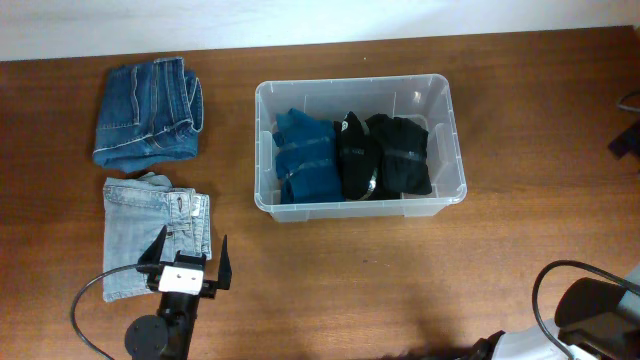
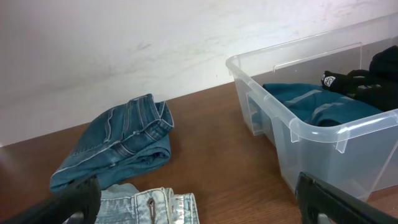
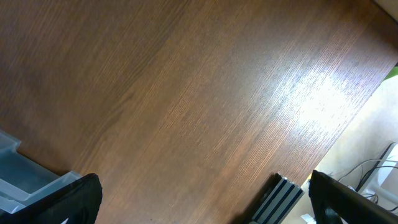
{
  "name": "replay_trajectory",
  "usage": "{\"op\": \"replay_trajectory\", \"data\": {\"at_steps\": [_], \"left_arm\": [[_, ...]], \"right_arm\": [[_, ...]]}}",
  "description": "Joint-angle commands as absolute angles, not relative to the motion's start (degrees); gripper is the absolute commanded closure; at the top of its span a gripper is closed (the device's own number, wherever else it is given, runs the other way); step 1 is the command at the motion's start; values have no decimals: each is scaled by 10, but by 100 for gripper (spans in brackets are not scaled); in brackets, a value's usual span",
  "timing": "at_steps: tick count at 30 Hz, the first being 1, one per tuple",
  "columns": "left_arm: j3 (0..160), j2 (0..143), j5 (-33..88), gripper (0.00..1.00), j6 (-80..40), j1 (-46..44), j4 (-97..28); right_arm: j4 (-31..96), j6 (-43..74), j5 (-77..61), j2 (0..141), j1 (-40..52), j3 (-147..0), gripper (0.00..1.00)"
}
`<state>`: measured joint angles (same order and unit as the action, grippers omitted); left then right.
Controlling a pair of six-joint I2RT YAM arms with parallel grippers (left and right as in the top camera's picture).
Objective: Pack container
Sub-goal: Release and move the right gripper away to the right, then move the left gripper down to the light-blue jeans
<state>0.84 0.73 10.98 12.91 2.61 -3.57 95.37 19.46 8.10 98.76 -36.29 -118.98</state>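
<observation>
The left gripper [image 1: 192, 246] has its jaws spread wide with nothing between them, at the 7 o'clock part of the overhead view. It is poised at the 4 o'clock corner of a folded pair of light-blue jeans [image 1: 140, 225]. I cannot tell whether it touches the cloth. At 12 o'clock from those, just apart, lies a folded pair of dark-blue jeans [image 1: 148, 112]. Both lie flat on the brown wooden tabletop [image 1: 350, 280].

From the left gripper, the container [image 1: 258, 150] stands at about 2 o'clock, well apart from it, upright near the middle of the tabletop with no lid on it. Inside, side by side, are a folded blue garment [image 1: 305, 160] toward the 9 o'clock end and two black garments [image 1: 385, 155] filling the rest toward 3 o'clock.

The right gripper [image 3: 211, 208] shows in its own wrist view, likewise wide apart and holding nothing, with bare tabletop beneath it.
</observation>
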Motion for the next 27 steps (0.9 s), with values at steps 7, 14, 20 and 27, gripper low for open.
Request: {"op": "replay_trajectory", "data": {"at_steps": [7, 14, 20, 27], "left_arm": [[5, 3, 108, 1, 138, 27, -35], [16, 3, 174, 1, 135, 27, -7], [99, 28, 150, 1, 134, 33, -15], [325, 227, 75, 0, 146, 70, -174]], "right_arm": [[952, 203, 82, 990, -364, -1187, 1], [952, 203, 82, 990, -364, -1187, 2], [952, 203, 82, 990, -364, -1187, 1], [952, 203, 82, 990, -364, -1187, 2]]}}
